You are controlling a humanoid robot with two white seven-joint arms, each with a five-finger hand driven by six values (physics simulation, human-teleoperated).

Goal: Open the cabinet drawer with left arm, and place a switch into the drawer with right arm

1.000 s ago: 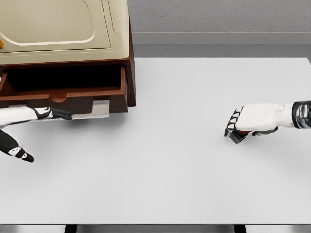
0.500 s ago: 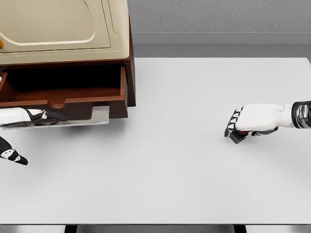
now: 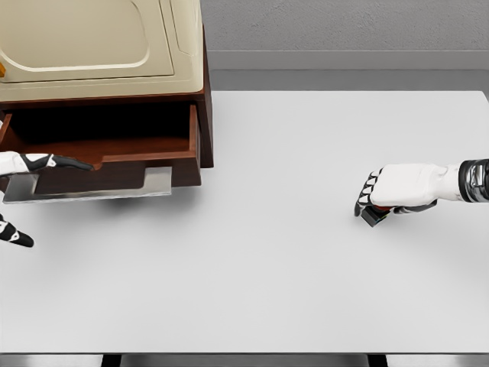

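White table (image 3: 260,252) lies bare between the open drawer (image 3: 99,153) and right hand (image 3: 397,189), fingers clamped on the switch (image 3: 374,215).

Cabinet (image 3: 114,46) sits on the table's (image 3: 267,267) back left corner, its drawer (image 3: 107,153) pulled out toward the front edge. Left hand (image 3: 34,163) at the drawer front, by the left edge. Right hand (image 3: 397,187) near the right edge – switch (image 3: 373,215) under it, on the table, well apart from the drawer.

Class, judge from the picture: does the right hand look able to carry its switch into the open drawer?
Probably yes: the drawer stands open, and bare table separates it from the right hand.
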